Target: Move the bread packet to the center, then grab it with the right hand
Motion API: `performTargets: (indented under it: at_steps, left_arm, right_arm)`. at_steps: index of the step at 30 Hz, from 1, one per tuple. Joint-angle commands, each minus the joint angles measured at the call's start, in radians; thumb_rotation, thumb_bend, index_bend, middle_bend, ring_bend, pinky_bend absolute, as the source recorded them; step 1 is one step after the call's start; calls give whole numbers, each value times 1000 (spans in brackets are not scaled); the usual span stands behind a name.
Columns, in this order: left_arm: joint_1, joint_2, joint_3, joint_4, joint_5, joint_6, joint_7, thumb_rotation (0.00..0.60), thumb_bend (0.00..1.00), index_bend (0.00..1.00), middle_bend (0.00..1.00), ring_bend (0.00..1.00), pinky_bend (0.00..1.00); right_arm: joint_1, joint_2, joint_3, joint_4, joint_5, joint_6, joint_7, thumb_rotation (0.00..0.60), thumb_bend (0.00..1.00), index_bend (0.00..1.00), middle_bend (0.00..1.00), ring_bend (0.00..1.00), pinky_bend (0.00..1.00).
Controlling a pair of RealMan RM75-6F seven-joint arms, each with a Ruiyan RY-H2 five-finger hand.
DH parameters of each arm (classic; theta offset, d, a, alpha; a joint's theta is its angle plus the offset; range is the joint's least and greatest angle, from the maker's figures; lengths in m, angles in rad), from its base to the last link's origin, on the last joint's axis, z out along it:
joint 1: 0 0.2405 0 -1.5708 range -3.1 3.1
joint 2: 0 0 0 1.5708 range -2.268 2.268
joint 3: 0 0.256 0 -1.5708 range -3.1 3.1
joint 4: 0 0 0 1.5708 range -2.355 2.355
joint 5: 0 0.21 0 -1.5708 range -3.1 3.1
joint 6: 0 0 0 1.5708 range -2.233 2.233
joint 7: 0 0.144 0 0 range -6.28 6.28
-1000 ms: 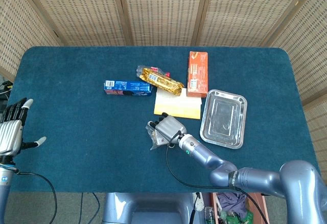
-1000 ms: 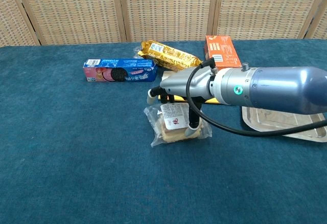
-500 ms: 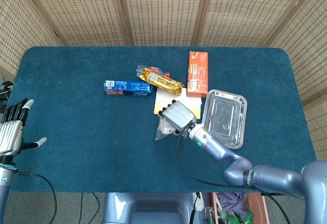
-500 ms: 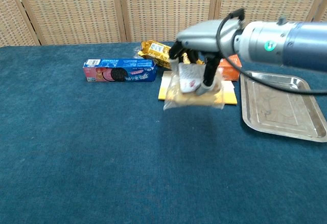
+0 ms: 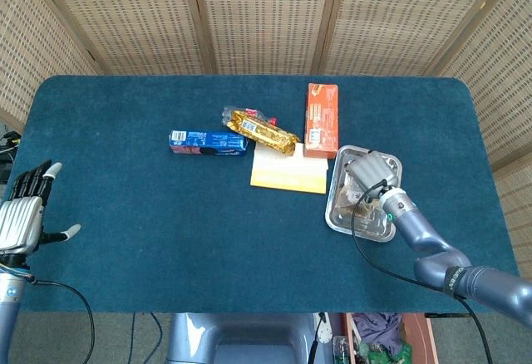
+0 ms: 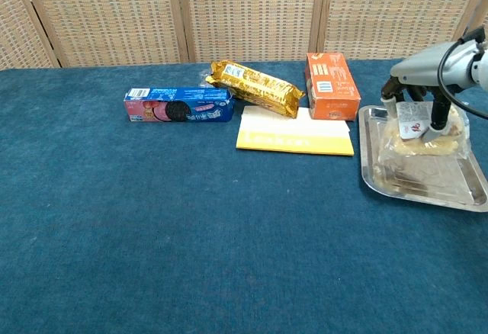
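Observation:
The bread packet (image 6: 424,141), clear plastic with pale bread and a white label, is held by my right hand (image 6: 427,71) over the metal tray (image 6: 427,187) at the right of the table. My fingers (image 6: 440,113) clamp it from above. Whether it touches the tray floor, I cannot tell. In the head view my right hand (image 5: 371,169) covers most of the packet (image 5: 352,193) above the tray (image 5: 388,233). My left hand (image 5: 23,214) hovers off the table's left edge, fingers spread, holding nothing.
Mid-table lie a blue cookie box (image 6: 179,105), a gold snack packet (image 6: 255,86), an orange box (image 6: 332,86) and a flat yellow pad (image 6: 296,133). The same blue box (image 5: 208,141) and pad (image 5: 288,169) show from the head.
My right hand lifted the bread packet from the table's centre and carried it right, past the yellow pad, to over the metal tray. The left hand barely moved.

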Motion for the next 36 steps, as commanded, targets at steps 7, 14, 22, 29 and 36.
performTargets:
  at_steps: [7,14,22,29,36]
  left_arm:
    - [-1,-7,-1,-3,0,-3,12,600,0,0,0,0,0]
    - [2,-3,-2,0,1,-8,4,600,0,0,0,0,0]
    - [21,7,23,13,53,-1,-33,600,0,0,0,0,0]
    - [54,14,54,21,109,31,-58,600,0,0,0,0,0]
    - [74,17,69,23,148,57,-49,600,0,0,0,0,0]
  right_arm:
    - [-4,8,-15,-3,45,3,-32,600,0,0,0,0,24]
    - [-42,86,33,-153,41,145,-6,600,0,0,0,0,0]
    - [-310,246,-34,-431,-274,528,224,600,0,0,0,0,0]
    - [-538,157,-116,-348,-423,825,299,600,0,0,0,0,0]
    - [-666,84,-144,-283,-501,964,354,600,0,0,0,0,0]
